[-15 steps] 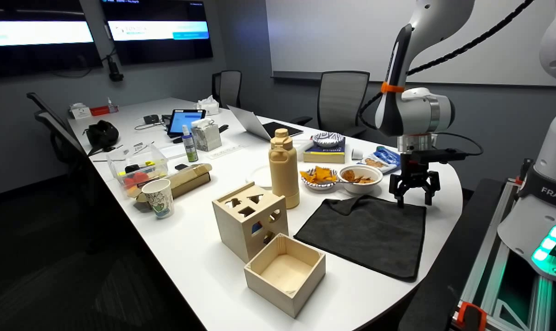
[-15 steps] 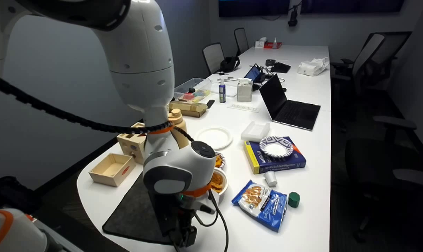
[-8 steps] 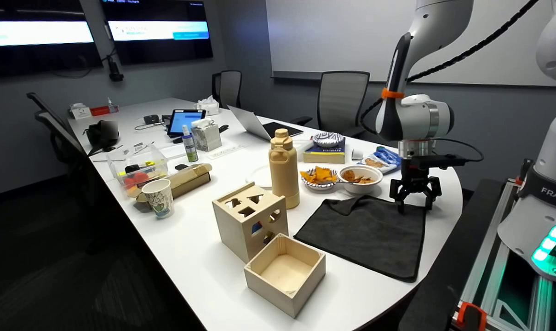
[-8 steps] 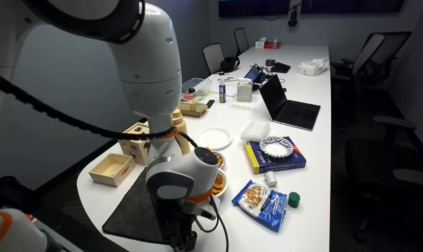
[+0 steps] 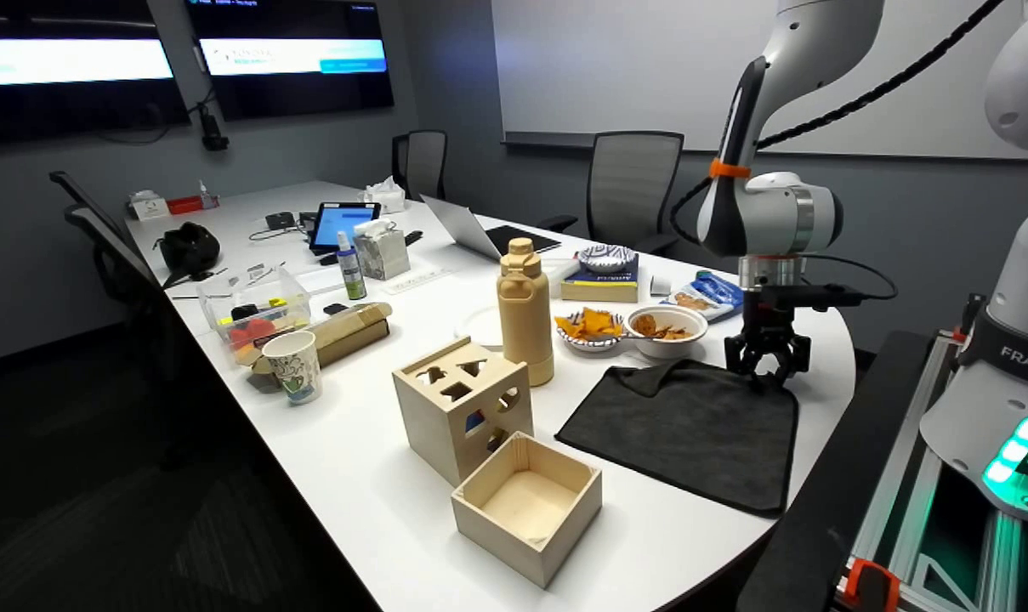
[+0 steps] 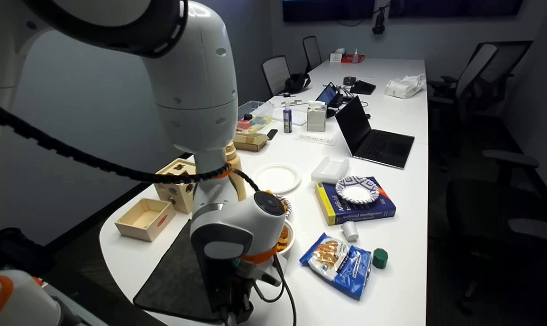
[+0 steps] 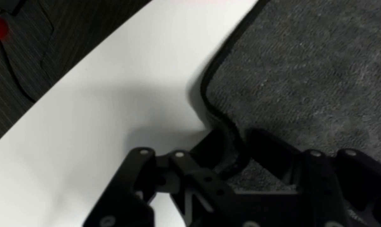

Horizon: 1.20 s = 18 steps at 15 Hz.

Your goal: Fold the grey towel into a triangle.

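Observation:
The dark grey towel (image 5: 692,433) lies mostly flat near the table's rounded end, with a fold turned over along its far edge. Part of the towel (image 6: 176,280) is covered by the arm in an exterior view. My gripper (image 5: 767,382) is down at the towel's far corner by the table's end, its fingertips close together. In the wrist view the gripper (image 7: 236,135) has the hem of the towel (image 7: 303,78) bunched up between its fingers. A narrow gap remains between the tips, filled by that rumpled cloth; whether it is firmly pinched is unclear.
Beside the towel stand an open wooden box (image 5: 573,527), a wooden shape-sorter box (image 5: 428,425) and a tan bottle (image 5: 526,323). A white bowl (image 5: 667,347), a patterned bowl (image 5: 590,344) and a blue snack bag (image 6: 336,265) sit behind it. The table edge runs close by.
The gripper has come down onto the corner and its wide-apart fingers have drawn close together. The towel has slid slightly to the right in an exterior view.

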Each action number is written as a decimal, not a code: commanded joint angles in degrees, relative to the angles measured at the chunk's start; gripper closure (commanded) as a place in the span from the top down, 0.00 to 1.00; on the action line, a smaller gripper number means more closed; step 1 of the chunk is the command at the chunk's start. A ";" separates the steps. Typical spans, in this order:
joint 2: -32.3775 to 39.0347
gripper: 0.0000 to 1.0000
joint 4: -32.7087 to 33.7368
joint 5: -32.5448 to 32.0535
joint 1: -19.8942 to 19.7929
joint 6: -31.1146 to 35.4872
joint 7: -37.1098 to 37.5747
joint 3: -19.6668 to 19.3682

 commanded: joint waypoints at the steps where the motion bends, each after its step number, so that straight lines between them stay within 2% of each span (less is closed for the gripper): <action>1: -1.95 0.02 -1.49 0.02 -1.69 1.13 -0.40 0.97; 3: -4.32 0.00 -2.79 0.00 -1.54 0.98 -0.03 0.70; 7: -10.26 0.02 -6.01 -0.84 0.96 -0.23 1.66 -1.24; 10: -15.38 0.03 -8.73 -2.16 4.77 -1.91 3.90 -4.24; 12: -17.83 0.03 -9.88 -4.19 9.99 -2.50 7.13 -7.34; 15: -19.60 0.03 -10.22 -11.50 21.47 -3.47 16.53 -12.52; 18: -20.12 0.03 -7.88 -18.55 31.32 -7.56 26.02 -14.12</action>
